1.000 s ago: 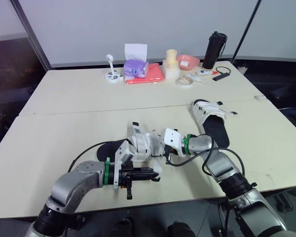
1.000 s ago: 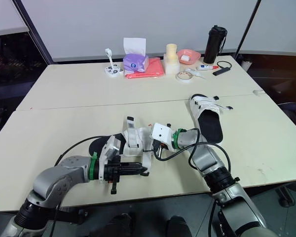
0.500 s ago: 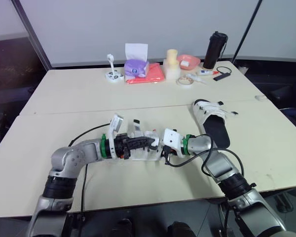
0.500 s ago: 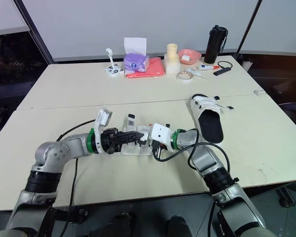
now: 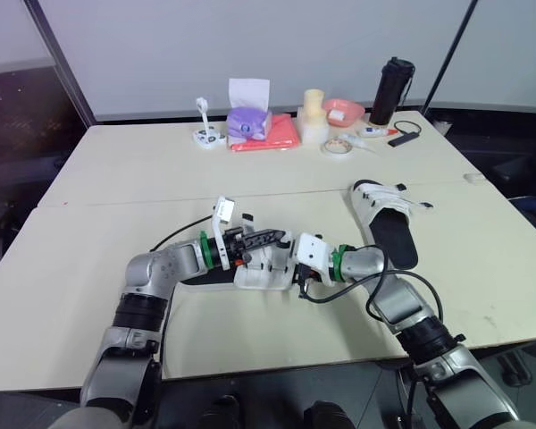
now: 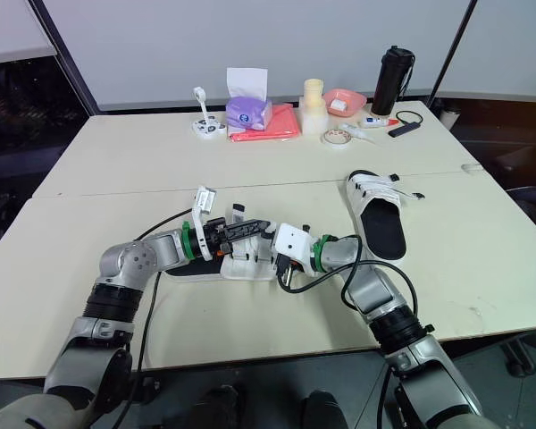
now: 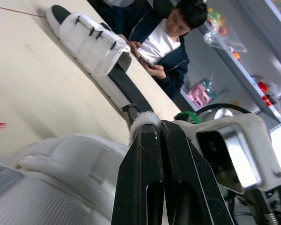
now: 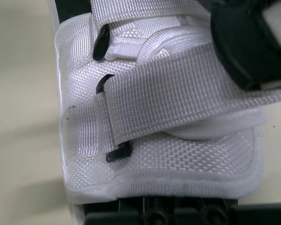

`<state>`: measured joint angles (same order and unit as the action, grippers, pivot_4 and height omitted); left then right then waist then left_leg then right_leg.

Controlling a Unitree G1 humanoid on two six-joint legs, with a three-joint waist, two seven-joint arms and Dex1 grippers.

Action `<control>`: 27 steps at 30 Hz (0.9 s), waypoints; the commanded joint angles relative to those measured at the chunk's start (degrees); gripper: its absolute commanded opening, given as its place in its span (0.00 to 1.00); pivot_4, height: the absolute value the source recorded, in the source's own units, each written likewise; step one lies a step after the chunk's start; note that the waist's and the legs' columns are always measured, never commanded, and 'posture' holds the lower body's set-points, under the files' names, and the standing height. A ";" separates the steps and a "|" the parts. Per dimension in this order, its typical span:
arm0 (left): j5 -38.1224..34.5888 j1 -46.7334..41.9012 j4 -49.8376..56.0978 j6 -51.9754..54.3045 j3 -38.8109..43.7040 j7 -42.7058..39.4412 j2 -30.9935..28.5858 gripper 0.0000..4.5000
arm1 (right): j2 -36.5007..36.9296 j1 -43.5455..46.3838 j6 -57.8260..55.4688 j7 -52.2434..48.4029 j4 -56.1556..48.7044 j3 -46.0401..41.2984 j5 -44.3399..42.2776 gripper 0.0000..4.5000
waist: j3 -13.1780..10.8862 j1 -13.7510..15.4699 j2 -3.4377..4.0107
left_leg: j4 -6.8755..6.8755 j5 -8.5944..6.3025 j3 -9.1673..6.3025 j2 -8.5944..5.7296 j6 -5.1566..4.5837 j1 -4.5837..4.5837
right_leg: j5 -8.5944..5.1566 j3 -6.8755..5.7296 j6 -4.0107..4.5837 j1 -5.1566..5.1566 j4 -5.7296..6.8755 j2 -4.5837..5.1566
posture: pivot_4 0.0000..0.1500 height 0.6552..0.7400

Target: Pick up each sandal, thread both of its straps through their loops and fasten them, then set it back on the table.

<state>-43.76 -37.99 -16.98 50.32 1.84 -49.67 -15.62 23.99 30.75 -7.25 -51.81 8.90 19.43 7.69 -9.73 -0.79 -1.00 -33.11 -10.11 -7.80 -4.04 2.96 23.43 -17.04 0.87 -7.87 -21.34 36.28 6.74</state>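
Observation:
One sandal (image 5: 255, 271), white upper on a black sole, lies at the table's middle. My left gripper (image 5: 272, 238) reaches over it from the left and is shut on the tip of a white strap (image 7: 143, 120), held just above the upper. My right gripper (image 5: 296, 273) meets the sandal's right end, tucked behind its wrist camera box. The right wrist view shows one strap (image 8: 178, 110) passing through a black loop (image 8: 116, 153), with a left finger (image 8: 239, 42) over it. The second sandal (image 5: 383, 220) lies flat to the right, apart from both grippers.
Along the far edge stand a purple tissue box (image 5: 247, 121), a red cloth (image 5: 275, 134), a pink bowl (image 5: 341, 110), a tape roll (image 5: 337, 146) and a black bottle (image 5: 389, 79). A seated person (image 7: 161, 44) appears beyond the table.
My left arm swung from the near table edge up onto the sandal, then rose and moved farther out over the upper and now pinches the strap tip. The right arm barely moved.

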 commanded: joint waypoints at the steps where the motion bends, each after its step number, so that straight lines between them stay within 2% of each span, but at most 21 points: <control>1: 0.86 -2.88 0.95 -5.04 3.39 0.12 -0.06 0.01 | 0.93 -2.61 -2.34 -0.94 1.78 2.22 1.24 0.00 | 0.00 0.00 0.00 | 0.00 0.00 0.00 0.00 0.00 0.00 | 0.00 0.00 0.00 0.01 0.00 0.00 | 1.00 1.00; 7: 2.82 -3.18 -1.11 -4.68 3.67 2.73 0.66 0.01 | 0.87 -2.16 -2.30 -0.98 2.12 2.33 1.32 0.00 | 0.00 0.03 0.00 | -0.01 0.00 0.00 0.00 0.00 0.00 | 0.00 0.00 -0.01 0.01 0.00 0.00 | 1.00 1.00; 8: 3.26 -3.10 -1.04 -4.85 3.36 2.93 0.73 0.07 | 0.86 -2.06 -2.31 -1.02 2.17 2.33 1.31 0.00 | 0.00 0.03 0.00 | -0.02 0.00 -0.01 0.00 0.00 0.00 | 0.01 0.00 -0.01 0.01 0.01 0.00 | 1.00 1.00; 10: 3.82 -2.97 -0.85 -4.77 2.93 3.22 0.84 0.20 | 0.89 -1.96 -2.32 -1.08 2.20 2.31 1.29 0.00 | 0.00 0.03 0.00 | -0.03 0.01 -0.01 -0.01 0.00 0.00 | 0.01 -0.01 -0.01 0.02 0.01 0.00 | 1.00 1.00; 17: 7.12 -1.70 0.89 -6.69 0.64 4.03 1.38 0.98 | 0.91 -1.97 -2.30 -1.21 2.27 2.40 1.34 0.00 | 0.02 -0.02 0.00 | -0.02 0.01 0.00 -0.01 0.01 -0.01 | 0.01 -0.02 -0.02 0.03 0.02 0.00 | 1.00 1.00; 27: 11.53 -3.36 1.97 -12.56 0.28 4.75 1.61 0.99 | 0.62 -1.93 -2.49 -1.06 2.30 2.43 1.29 0.00 | 0.02 -0.01 0.00 | -0.02 0.01 0.00 -0.01 0.01 -0.01 | 0.01 -0.02 -0.02 0.03 0.02 0.00 | 1.00 1.00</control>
<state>-32.96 -39.22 -16.65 39.76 2.15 -43.96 -13.46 24.02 30.76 -7.64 -51.91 8.76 19.51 7.71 -9.71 -0.80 -0.99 -33.14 -10.10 -7.81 -4.05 2.96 23.42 -17.03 0.84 -7.89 -21.31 36.30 6.74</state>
